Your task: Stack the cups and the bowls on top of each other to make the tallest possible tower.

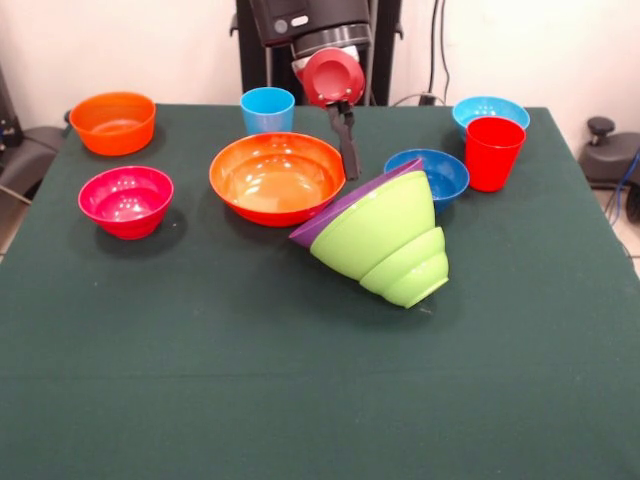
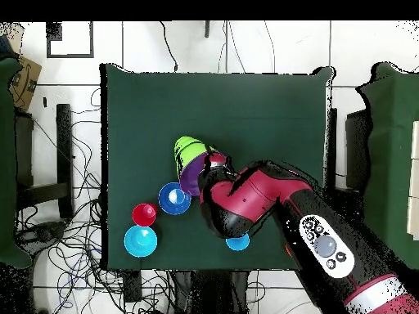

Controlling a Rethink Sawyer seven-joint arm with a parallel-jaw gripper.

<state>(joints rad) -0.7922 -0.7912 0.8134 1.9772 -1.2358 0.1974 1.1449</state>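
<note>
Bowls — glossy, light, stiff plastic, nested and tipped near the table's middle — look slippery; gripper at the purple rim, finger state unclear.

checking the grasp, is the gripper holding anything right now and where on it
It is holding nothing. The gripper reaches down at the raised rim of the tipped purple bowl; its finger state is unclear.

The tipped stack of bowls lies on the worktop, right of the widest upright bowl; a cup stands behind that bowl.
</note>
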